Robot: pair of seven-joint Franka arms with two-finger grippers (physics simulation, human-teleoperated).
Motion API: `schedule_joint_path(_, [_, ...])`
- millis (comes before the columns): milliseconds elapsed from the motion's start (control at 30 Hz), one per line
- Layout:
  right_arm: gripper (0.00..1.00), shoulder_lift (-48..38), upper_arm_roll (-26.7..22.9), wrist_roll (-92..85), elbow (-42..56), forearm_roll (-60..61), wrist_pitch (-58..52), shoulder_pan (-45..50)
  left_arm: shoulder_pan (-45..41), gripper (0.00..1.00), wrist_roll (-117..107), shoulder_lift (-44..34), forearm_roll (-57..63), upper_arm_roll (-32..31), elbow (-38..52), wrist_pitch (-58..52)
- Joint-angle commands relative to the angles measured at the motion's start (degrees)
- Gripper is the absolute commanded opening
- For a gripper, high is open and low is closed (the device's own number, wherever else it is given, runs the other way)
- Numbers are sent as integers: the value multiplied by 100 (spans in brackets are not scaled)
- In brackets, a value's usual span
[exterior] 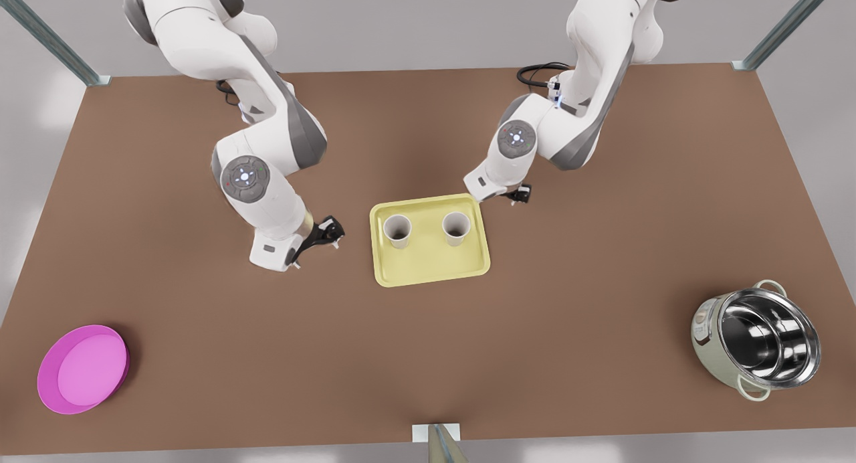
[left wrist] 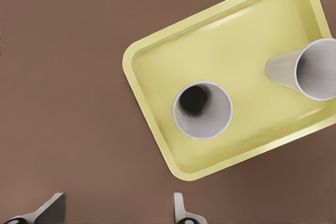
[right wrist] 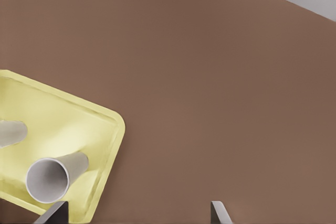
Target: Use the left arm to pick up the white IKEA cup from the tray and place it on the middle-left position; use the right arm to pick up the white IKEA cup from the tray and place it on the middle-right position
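I am watching both cups standing upright on the yellow tray [exterior: 431, 262] at mid-bench: one cup [exterior: 397, 230] toward the front view's left, the other cup [exterior: 456, 228] toward its right, close together with a gap between them.

The left end effector [exterior: 326, 237] is hovering just off the tray's left edge, fingers [left wrist: 50, 209] apart and empty. The right end effector [exterior: 520, 195] is hanging by the tray's far right corner, its fingers [right wrist: 219, 212] also spread and holding nothing.

My worry is the light, tall cups: a finger clipping a rim on the way in is likely to tip one over, and with so little room between them a falling cup could knock its neighbour. Both arms are converging on the same tray, so I am judging a collision possible if they reach in together. The tray itself may slide if pushed by a finger on its low rim.

A magenta plate [exterior: 82, 368] at the near left and a steel pot [exterior: 759, 339] at the near right are sitting well apart from everything; the brown bench [exterior: 602, 182] beside the tray is offering open placement spots.
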Motion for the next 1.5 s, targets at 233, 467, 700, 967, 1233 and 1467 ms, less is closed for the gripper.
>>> schedule_joint_path(233, [100, -361, 47, 792, -1246, -26, 1376, 570, -246, 100, -1984, 482, -91, -37, 230, 1122])
schedule_joint_path(467, [100, 61, 82, 1029, -1316, -17, 1912, 861, -290, 100, -1914, 1045, -12, -29, 221, 1597])
schedule_joint_path(700, [100, 430, 82, 1064, -1615, -35, 2422, 852, -184, 100, -1799, 1388, 392, -2, 151, 1966])
schedule_joint_path(967, [100, 501, 82, 1073, -1870, -35, 2422, 1010, -228, 100, -1914, 1704, 392, -11, 116, 2282])
schedule_joint_path(1233, [100, 562, 82, 1047, -2072, -35, 2431, 1019, -255, 39, -1949, 1792, 392, -11, 125, 2432])
schedule_joint_path(1467, [100, 852, 82, 1055, -2116, -53, 2528, 1071, -255, 11, -2098, 1449, 392, -2, 168, 2054])
